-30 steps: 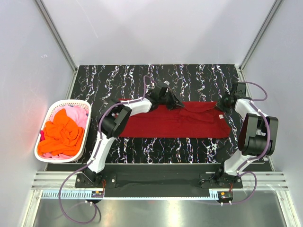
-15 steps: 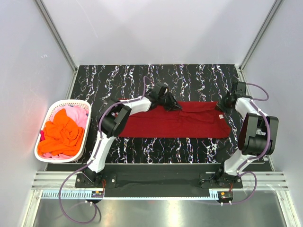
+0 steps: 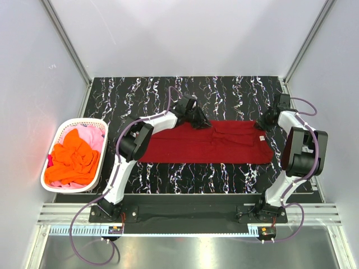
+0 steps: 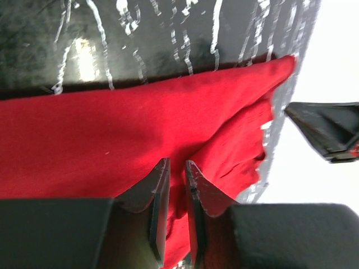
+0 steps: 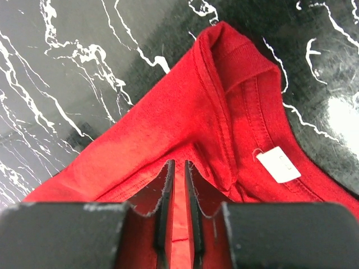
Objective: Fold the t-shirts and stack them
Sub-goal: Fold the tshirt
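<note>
Shirt point(image 3: 224, 144), dark red, lay folded lengthwise at frame centre. Left gripper point(image 4: 176, 164) and right gripper point(image 5: 178, 163) had just parted slightly, cloth let go; fold step judged done.

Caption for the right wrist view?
The right gripper, jaws slightly parted, over the dark red t-shirt near its white tag, on the black marbled table.

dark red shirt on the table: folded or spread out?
Folded. The shirt lies as a long narrow band on the table, with doubled layers overlapping toward its right end.
</note>
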Controlling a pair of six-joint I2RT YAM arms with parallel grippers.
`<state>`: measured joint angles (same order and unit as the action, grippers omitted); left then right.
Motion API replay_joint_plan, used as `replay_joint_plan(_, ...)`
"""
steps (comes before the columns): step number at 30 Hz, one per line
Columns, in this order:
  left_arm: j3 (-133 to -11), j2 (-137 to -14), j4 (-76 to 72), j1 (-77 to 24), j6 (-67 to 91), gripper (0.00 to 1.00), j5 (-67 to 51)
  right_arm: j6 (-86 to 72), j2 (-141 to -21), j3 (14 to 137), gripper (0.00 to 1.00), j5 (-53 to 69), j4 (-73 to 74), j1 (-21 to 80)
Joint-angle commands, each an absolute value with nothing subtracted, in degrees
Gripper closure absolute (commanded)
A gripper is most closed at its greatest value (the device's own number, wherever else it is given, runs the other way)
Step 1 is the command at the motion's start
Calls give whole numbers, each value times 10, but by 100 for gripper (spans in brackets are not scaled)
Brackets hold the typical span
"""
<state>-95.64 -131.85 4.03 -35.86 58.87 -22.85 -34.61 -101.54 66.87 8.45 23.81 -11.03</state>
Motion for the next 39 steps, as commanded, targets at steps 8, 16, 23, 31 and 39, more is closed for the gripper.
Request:
replay_joint_plan(8, -905, -1246, 52, -366, 509, 78, -237, -363, -934, 625, 76, 77, 273, -107)
replay_joint_plan(16, -835, -1187, 69, -355, 457, 74, -221, -400, -878, 544, 62, 79, 275, -107)
replay_joint_plan(23, -792, -1149, 112, -309, 418, 73, -214, -417, -866, 505, 60, 62, 228, -107)
replay_joint_plan(31, -722, -1114, 137, -243, 396, 73, -200, -433, -882, 483, 59, 54, 192, -107)
replay_joint_plan(39, -684, -1115, 141, -222, 388, 73, -180, -450, -891, 461, 59, 55, 170, -107)
